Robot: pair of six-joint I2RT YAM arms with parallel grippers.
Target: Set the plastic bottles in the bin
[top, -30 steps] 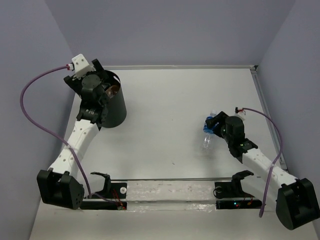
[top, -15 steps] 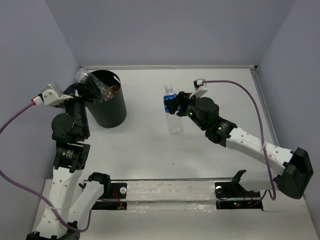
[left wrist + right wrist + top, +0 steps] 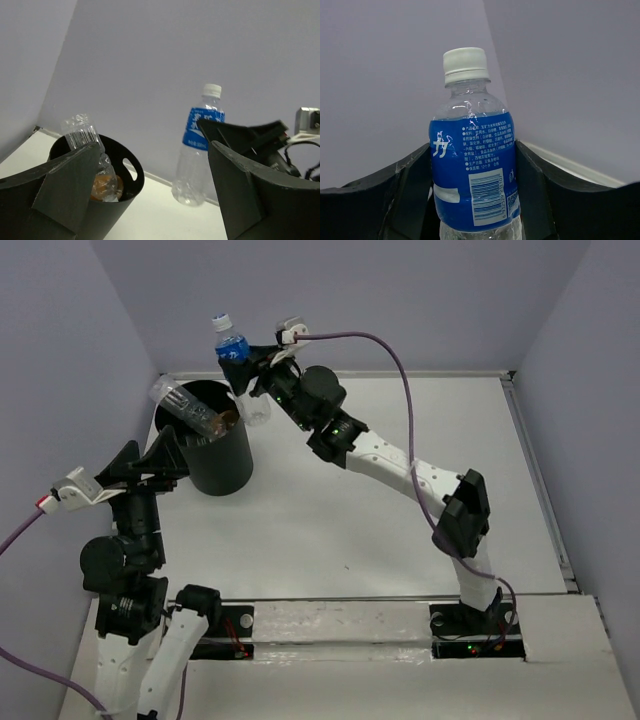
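Bin (image 3: 230, 462) holds clear bottle (image 3: 185, 408) and orange bottle (image 3: 106, 186); right gripper (image 3: 248, 378) clamps blue-labelled bottle (image 3: 232, 345) at rim, undropped; left gripper (image 3: 150, 452) spread, empty

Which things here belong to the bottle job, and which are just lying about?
Job: blue-labelled clear plastic bottle in right gripper; crinkled clear bottle leaning out of tall black cylindrical bin; orange bottle inside it.
Bystanders: purple cables; silver rail along the near edge.
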